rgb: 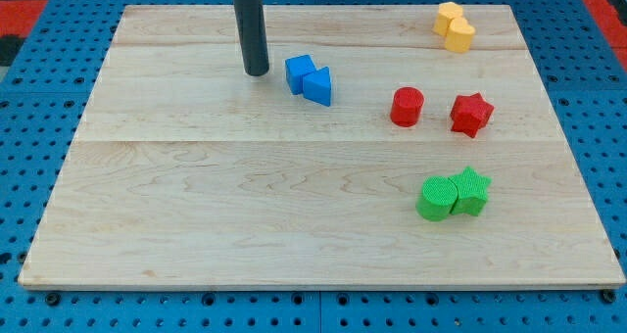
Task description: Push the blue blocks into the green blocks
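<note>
1. We see a pale wooden board point(196, 206) of long planks with fine grain, lying on a blue pegboard surface point(29, 127) dotted with holes.
2. Farthest toward the view's left stands our dark, smooth, round rod; my tip point(257, 73) rests on the board near the view's top. We carry no claw, so there are no jaws to be apart or together.
3. Just to the right of my tip, apart from it, sit the two blue blocks, touching each other: a blue cube point(299, 72) and a blue wedge-like block point(318, 86).
4. Further right, near the middle, we find a red cylinder point(407, 107) and, beside it but apart, a red star point(471, 114).
5. Toward the view's bottom right, well apart from the blue pair, a green cylinder point(437, 198) touches a green star point(471, 190); both show a smooth surface.
6. At the view's top right two yellow blocks point(454, 25) touch; their shapes look rounded.
</note>
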